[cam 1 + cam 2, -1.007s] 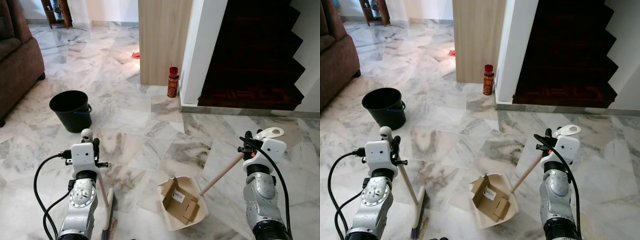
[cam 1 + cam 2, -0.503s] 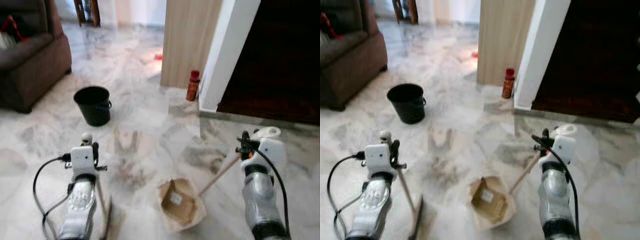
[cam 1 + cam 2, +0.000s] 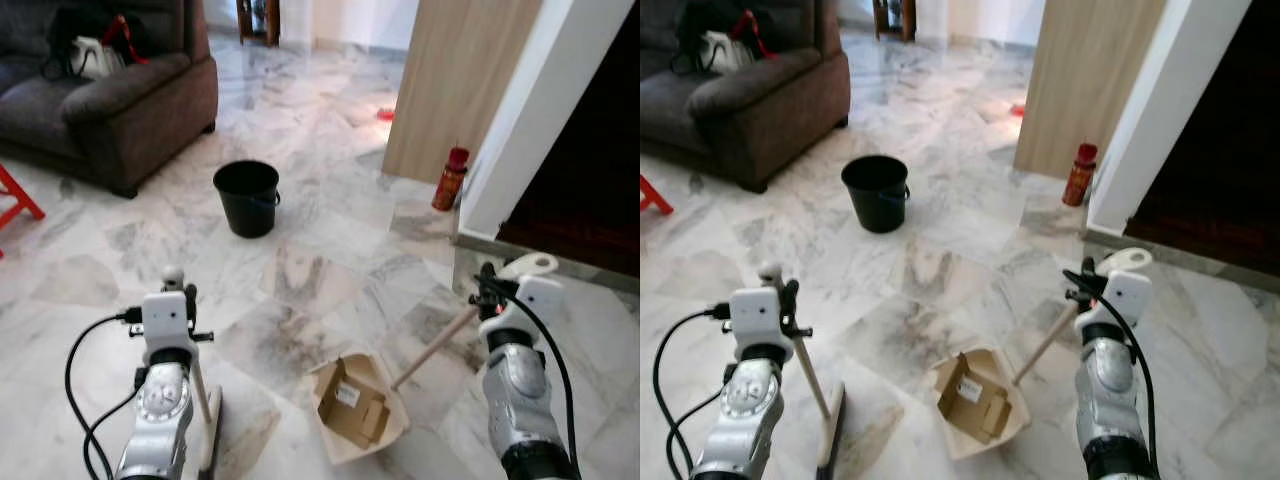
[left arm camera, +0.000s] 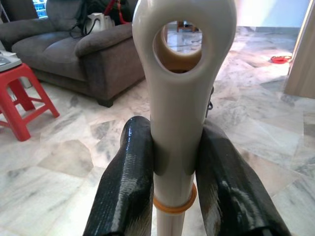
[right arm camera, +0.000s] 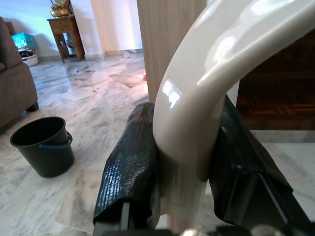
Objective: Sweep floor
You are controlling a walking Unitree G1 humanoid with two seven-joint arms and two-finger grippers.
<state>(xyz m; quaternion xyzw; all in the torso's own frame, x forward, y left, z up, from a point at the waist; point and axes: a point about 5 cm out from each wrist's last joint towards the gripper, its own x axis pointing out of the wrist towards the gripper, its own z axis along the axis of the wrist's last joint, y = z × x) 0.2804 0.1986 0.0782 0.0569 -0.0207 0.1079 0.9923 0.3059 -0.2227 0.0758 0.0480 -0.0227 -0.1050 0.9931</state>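
Holding two tools, we stand on the marble floor. Our left gripper has its two black fingers squeezed tight on the cream handle of one broom, whose brush end rests on the floor by our left arm. Our right gripper is clamped the same way on the curved handle of one dustpan. The dustpan sits on the floor between our two arms, and one small open cardboard box lies inside it. One black bucket stands farther ahead, well apart from the dustpan. One dark sofa is at the far left, with one red stool near it. One red can stands by the wooden panel.
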